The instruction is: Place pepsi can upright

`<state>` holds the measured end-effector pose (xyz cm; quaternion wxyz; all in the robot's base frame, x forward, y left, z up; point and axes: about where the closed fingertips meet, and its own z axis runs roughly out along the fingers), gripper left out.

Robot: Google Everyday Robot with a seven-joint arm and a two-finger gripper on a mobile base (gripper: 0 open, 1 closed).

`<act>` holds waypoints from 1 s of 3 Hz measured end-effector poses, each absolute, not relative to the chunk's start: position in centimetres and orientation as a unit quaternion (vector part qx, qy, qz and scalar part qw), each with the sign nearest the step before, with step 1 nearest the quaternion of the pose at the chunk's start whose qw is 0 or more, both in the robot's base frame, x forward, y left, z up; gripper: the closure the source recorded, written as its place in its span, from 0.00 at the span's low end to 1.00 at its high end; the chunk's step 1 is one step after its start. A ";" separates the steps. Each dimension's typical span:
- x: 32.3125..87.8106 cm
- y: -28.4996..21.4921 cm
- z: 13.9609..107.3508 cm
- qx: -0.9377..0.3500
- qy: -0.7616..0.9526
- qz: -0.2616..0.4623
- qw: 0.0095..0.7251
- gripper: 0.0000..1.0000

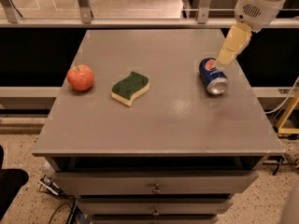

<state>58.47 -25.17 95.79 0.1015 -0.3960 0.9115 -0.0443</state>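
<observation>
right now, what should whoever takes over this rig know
Gripper: over the right side of the table, right at the far end of the pepsi can; whether it touches the can is unclear.
Pepsi can: lying on its side near the table's right edge, silver end facing the camera.
Apple and sponge: to the left, apart from the can.
Done: approach only.
Left: grasp the can, stand it upright, release.
</observation>
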 end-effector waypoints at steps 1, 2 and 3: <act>62.3 -26.0 94.3 -0.291 0.951 -0.050 0.094 0.00; 62.6 -26.8 93.0 -0.198 0.976 -0.039 0.083 0.00; 63.1 -26.2 90.4 -0.134 0.987 -0.016 0.088 0.00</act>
